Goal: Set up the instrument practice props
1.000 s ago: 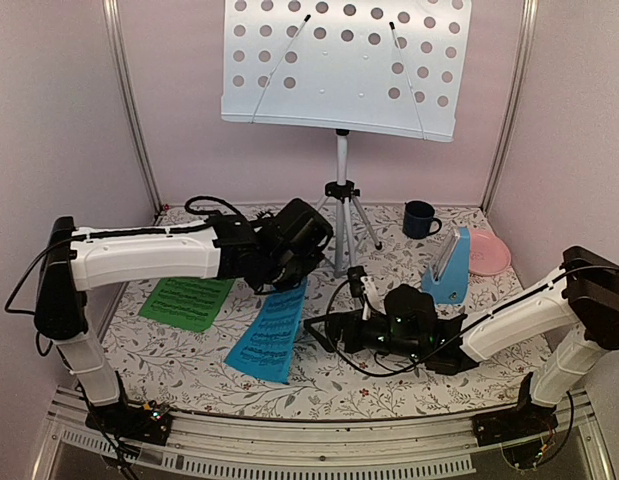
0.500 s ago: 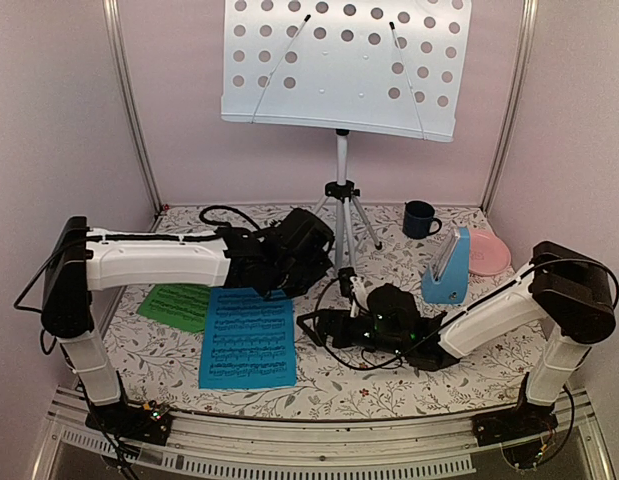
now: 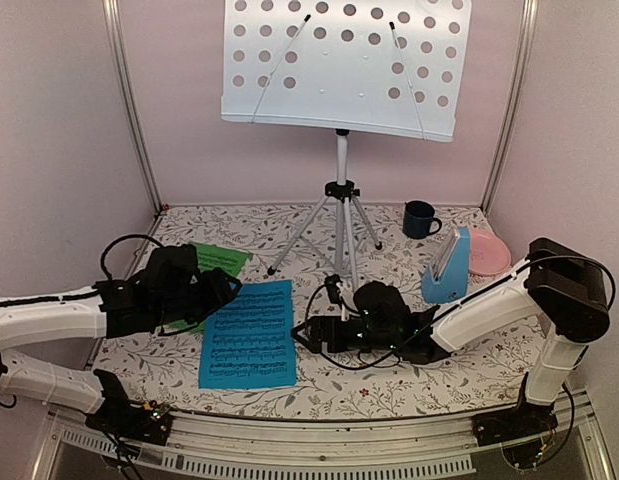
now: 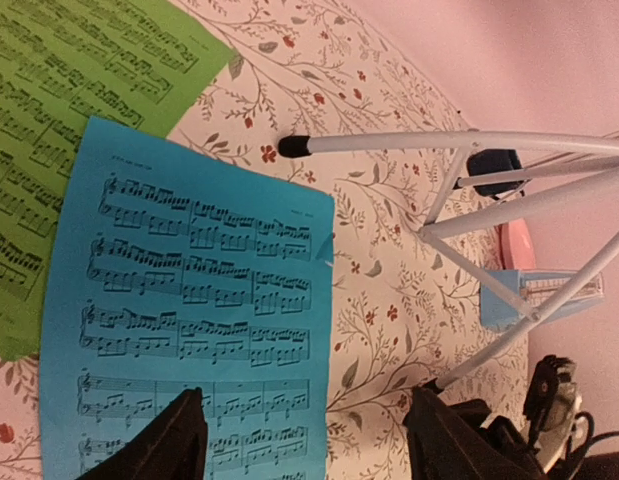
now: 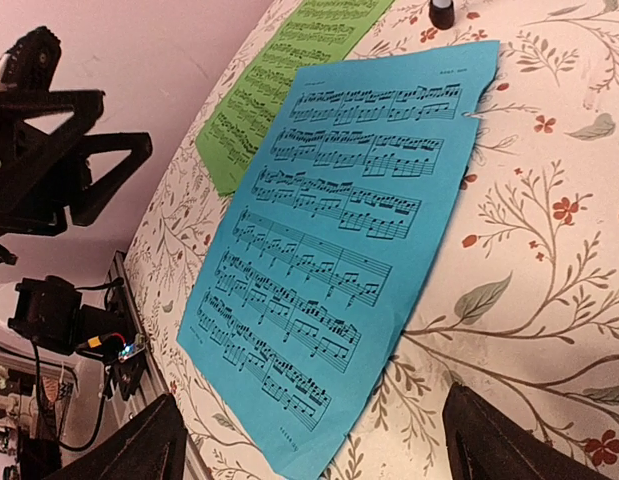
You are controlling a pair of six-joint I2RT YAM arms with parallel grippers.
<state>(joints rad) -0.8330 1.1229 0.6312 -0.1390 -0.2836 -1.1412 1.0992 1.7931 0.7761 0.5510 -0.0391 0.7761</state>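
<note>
Left hand (image 3: 227, 289) withdrawn off blue sheet (image 3: 249, 335), open, empty; right hand (image 3: 306, 335) open; green sheet (image 3: 219, 258) half hidden.

A robot test cell in a lab: plain pink panels (image 3: 49, 120) close in the worktop along its left, far and right edges, held by bare aluminium posts (image 3: 132, 100) rising at the far corners. A metal rail (image 3: 319, 440) runs along the near edge, with a left arm (image 3: 39, 320) and a right arm (image 3: 494, 305) bolted at its ends. A floral cloth (image 3: 389, 385) covers the worktop, where props stand staged: a music stand (image 3: 339, 85) at the far edge, a mug (image 3: 420, 219) and a pink plate (image 3: 489, 252) toward the far right corner
</note>
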